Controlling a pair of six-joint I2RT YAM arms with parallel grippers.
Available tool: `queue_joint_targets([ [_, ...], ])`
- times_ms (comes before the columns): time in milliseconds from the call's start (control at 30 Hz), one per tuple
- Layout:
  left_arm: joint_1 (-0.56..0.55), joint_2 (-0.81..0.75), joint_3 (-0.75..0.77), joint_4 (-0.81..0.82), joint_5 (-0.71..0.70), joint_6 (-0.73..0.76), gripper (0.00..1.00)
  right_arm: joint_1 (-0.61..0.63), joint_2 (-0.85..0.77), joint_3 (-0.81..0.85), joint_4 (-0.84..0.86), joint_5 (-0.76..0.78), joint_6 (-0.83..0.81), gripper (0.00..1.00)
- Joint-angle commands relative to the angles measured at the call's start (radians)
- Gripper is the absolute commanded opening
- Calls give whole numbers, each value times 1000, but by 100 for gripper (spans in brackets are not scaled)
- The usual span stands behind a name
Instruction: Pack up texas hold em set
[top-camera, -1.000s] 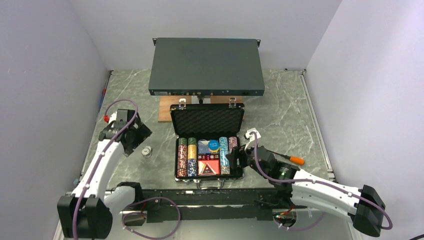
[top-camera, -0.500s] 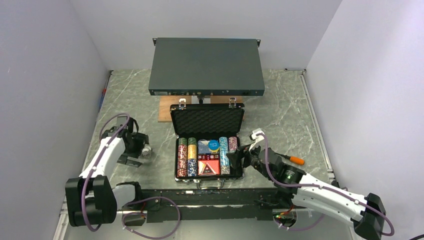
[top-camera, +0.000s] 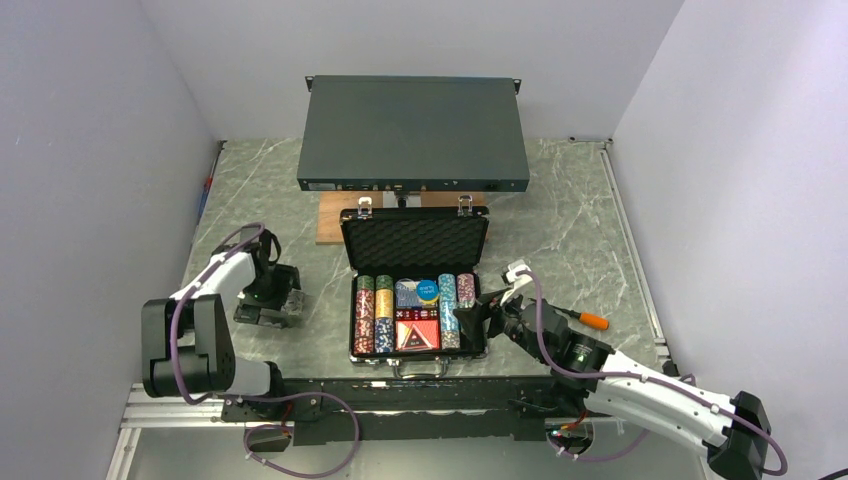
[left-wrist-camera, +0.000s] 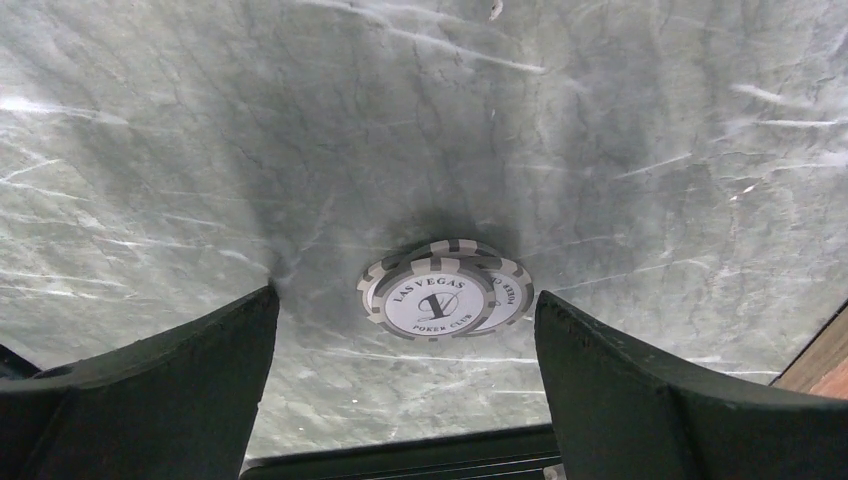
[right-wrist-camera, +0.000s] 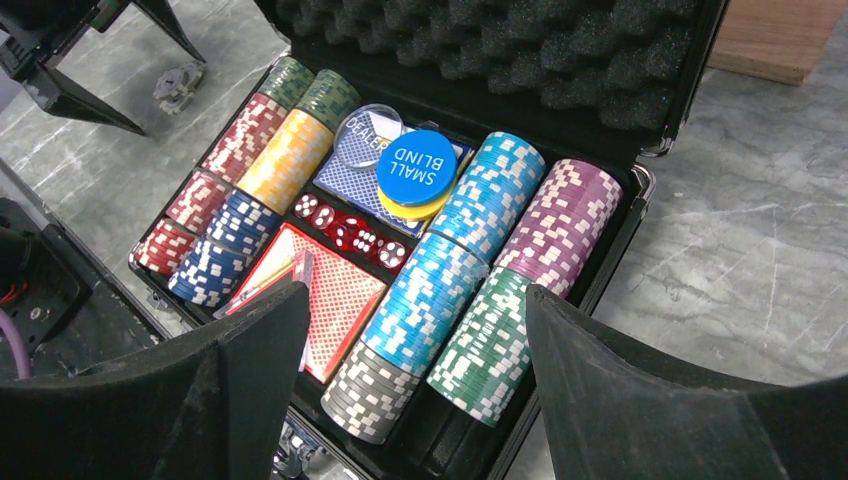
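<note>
Jaws on my left gripper (left-wrist-camera: 405, 312) stand apart astride overlapping grey-white round poker chips (left-wrist-camera: 445, 298) on the marbled tabletop (left-wrist-camera: 600, 130), left of the open black briefcase (top-camera: 413, 243), so I'd go low & pinch all tog.; right gripper (right-wrist-camera: 415, 292) apart too.

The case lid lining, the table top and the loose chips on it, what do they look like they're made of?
Lid lining: black matte foam, by its egg-crate bumps. Table top: grey-green stone or a stone-print laminate, white veins, slight sheen; cannot tell which. Loose chips: plastic or clay composite, smooth printed faces.
</note>
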Motion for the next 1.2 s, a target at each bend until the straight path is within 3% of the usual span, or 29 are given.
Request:
queue_joint_targets([
  [0, 4, 8, 30, -9, -2, -34, 99, 4, -23, -7, 50, -5, -12, 80],
  [1167, -73, 33, 43, -108, -103, -186, 73, 5, -44, -14, 47, 7, -6, 80],
])
